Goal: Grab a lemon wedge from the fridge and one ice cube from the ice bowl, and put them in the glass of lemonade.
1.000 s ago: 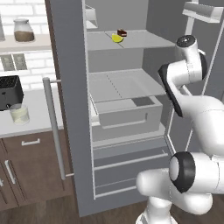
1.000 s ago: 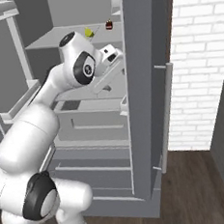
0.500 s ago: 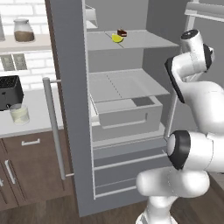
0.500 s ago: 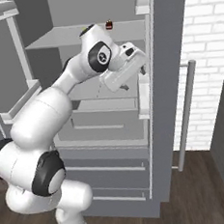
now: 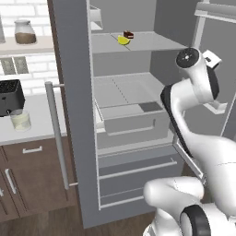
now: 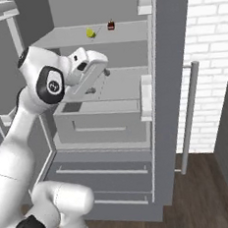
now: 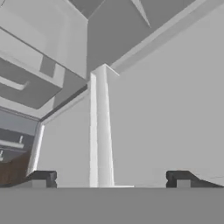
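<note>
Tall matte grey fridge [image 5: 73, 115] with both doors swung wide, largest element. Inside it, an upper shelf [image 5: 147, 42] carries the tiny bright yellow lemon wedge [image 5: 123, 40], with a small dark red-brown block [image 5: 128, 34] just beside it. The white arm's end effector [image 6: 99, 82] hangs before the fridge's middle compartment, below that shelf, jaws spread wide, holding nothing.
</note>
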Available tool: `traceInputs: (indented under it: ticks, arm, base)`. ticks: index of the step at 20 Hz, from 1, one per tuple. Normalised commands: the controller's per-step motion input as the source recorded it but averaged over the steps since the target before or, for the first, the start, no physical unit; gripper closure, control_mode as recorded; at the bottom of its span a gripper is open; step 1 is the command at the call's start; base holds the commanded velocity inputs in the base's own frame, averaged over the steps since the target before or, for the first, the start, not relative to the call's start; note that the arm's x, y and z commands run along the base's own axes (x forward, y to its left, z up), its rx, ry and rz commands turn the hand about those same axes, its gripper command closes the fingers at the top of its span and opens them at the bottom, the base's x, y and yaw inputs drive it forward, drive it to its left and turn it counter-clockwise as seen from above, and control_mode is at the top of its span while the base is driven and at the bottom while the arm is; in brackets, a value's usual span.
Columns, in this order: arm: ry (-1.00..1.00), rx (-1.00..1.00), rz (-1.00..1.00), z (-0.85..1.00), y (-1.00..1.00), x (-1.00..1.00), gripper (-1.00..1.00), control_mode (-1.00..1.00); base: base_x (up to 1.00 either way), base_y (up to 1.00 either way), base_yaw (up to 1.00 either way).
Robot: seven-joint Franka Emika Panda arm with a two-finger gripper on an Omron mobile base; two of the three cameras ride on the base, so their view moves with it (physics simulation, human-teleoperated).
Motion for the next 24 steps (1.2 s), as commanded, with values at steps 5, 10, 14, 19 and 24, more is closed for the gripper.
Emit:
traceInputs:
  ticks: [5, 10, 14, 19, 24]
  arm:
    - [-0.28, 0.12, -0.06, -0.36, 0.97, -0.55, -1.0, -1.0]
    - [-0.25, 0.27, 0.0, -0.06, 0.43, -0.84, -1.0, -1.0]
    - [-0.21, 0.49, 0.01, 0.0, 0.0, -0.79, -1.0, -1.0]
    - [0.02, 0.42, 0.1, 0.0, 0.05, -0.52, -1.0, -1.0]
    - [0.05, 0.05, 0.16, 0.0, 0.5, -0.07, -1.0, -1.0]
  base:
    - [0.0, 0.0, 0.0]
    - [0.0, 0.0, 0.0]
    - [0.0, 0.0, 0.0]
    - [0.0, 0.0, 0.0]
    - [0.0, 0.0, 0.0]
